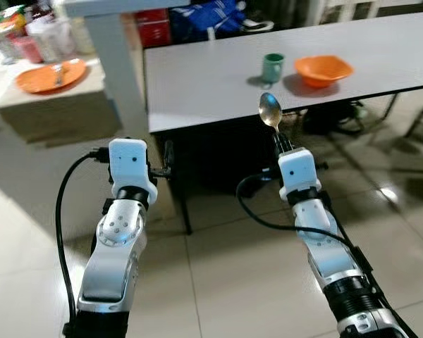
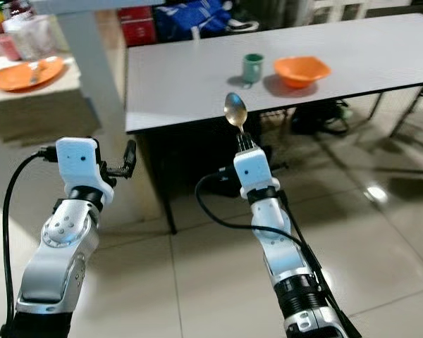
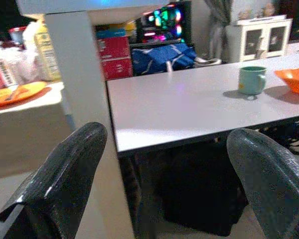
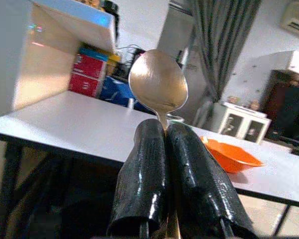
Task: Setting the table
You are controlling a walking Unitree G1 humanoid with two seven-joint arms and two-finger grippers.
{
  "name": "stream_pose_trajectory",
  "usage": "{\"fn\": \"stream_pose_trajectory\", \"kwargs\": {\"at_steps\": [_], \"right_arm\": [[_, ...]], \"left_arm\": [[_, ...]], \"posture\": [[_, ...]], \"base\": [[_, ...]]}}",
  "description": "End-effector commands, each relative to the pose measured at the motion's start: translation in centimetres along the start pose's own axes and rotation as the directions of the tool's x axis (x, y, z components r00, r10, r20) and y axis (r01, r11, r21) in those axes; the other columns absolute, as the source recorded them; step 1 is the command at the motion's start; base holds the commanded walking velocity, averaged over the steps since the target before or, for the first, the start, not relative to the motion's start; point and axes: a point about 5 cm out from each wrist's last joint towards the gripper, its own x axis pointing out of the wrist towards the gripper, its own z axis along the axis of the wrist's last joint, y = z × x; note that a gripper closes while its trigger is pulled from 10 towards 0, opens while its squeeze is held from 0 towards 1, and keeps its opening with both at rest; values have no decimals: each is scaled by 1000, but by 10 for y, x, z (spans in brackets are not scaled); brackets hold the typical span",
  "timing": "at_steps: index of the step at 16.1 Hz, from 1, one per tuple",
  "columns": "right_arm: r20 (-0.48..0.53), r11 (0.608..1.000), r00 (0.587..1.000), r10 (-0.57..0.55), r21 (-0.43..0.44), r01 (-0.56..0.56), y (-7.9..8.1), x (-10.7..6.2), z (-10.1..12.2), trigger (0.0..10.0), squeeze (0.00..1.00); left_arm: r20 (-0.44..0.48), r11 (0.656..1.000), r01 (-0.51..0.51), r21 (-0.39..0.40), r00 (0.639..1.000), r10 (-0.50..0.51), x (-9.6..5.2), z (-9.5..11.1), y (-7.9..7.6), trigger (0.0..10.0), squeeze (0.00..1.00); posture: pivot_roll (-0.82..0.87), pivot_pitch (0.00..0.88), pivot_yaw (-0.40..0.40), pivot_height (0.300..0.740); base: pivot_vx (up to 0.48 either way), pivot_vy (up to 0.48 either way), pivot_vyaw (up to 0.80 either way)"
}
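Note:
My right gripper (image 1: 283, 145) is shut on the handle of a metal spoon (image 1: 270, 110), whose bowl points up in front of the grey table's (image 1: 197, 84) near edge. In the right wrist view the spoon (image 4: 158, 82) rises from between the closed fingers (image 4: 149, 164). A green mug (image 1: 272, 67) and an orange bowl (image 1: 323, 70) stand side by side on the table beyond the spoon. My left gripper (image 1: 167, 159) is open and holds nothing, low near the table's left front corner; its fingers (image 3: 65, 174) frame that corner in the left wrist view.
A white pillar (image 1: 116, 63) stands left of the table. Past it, a low counter holds an orange plate (image 1: 49, 75) with a utensil and several containers. Red boxes (image 3: 114, 55) and a blue bag (image 3: 162, 57) sit behind the table. Dark clutter lies under it on the tiled floor.

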Motion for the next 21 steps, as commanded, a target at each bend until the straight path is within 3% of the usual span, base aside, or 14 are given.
{"fn": "stream_pose_trajectory", "kwargs": {"at_steps": [1, 21], "right_arm": [[17, 1000, 1000, 0, 0, 0, 1, 3, 5, 0, 133], [25, 1000, 1000, 4, -12, -4, 0, 10, 7, 0, 133]], "left_arm": [[11, 1000, -25, 1, 1000, 25, 0, 2, 4, 10000, 0], [-14, 998, -57, -16, 998, 57, 9, -1, 6, 10000, 0]], "posture": [[-144, 0, 91, 740], [-152, 0, 89, 740]], "base": [[458, 0, 0], [457, 0, 0]]}}
